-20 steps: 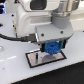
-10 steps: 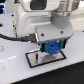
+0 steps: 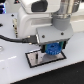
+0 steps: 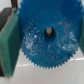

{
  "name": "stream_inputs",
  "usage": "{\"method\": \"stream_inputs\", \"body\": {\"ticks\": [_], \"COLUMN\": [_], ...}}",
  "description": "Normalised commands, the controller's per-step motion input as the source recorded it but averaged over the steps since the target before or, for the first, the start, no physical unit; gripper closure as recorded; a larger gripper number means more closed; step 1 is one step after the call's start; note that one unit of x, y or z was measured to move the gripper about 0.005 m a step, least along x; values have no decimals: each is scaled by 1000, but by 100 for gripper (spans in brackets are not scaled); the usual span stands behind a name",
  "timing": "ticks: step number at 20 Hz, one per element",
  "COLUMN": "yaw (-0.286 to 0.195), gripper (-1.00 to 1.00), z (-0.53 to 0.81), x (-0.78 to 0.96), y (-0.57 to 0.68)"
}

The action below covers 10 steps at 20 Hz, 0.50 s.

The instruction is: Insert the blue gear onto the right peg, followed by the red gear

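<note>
My gripper (image 3: pixel 51 50) is shut on the blue gear (image 3: pixel 53 49) and holds it low over the white plate with a black border (image 3: pixel 34 60). In the wrist view the blue gear (image 4: pixel 42 47) fills most of the picture, with a dark hole in its centre hub (image 4: pixel 48 32). Green finger pads (image 4: pixel 9 42) press on its toothed rim from both sides. The right peg's tip shows through the gear's centre hole. The red gear is not in view.
The arm's white body (image 3: pixel 35 20) takes up the upper part of the exterior view. A black cable (image 3: pixel 11 37) runs in from the exterior view's left. The plate lies on a white table (image 3: pixel 12 67).
</note>
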Motion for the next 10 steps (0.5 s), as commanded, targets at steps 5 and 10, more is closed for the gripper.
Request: {"method": "stream_inputs", "body": {"ticks": [5, 10], "yaw": [0, 0], "gripper": [100, 100], "z": [-269, -149], "x": [118, 105], "y": [-16, 21]}}
